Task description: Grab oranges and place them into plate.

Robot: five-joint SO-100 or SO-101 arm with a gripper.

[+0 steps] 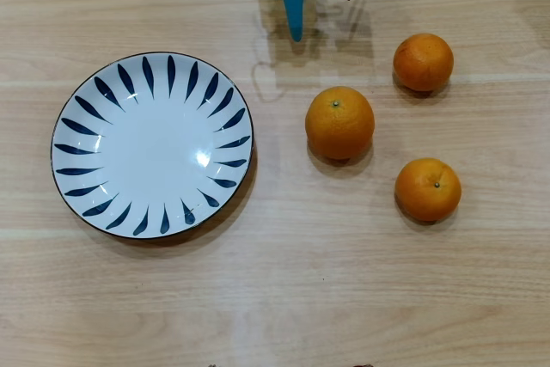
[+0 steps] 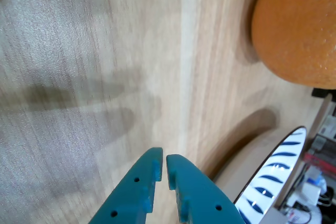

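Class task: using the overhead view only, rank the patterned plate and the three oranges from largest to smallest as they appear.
1. The round white ceramic plate with dark blue petal strokes, by far the largest.
2. The middle bright orange fruit.
3. The lower right orange and the upper right orange look too alike to rank.

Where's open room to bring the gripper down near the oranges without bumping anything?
Overhead view: bare wood between the plate and the middle orange, also below both. The plate's centre is empty. Tightest among the three oranges, including the top-right orange and lower-right orange. The gripper is shut.
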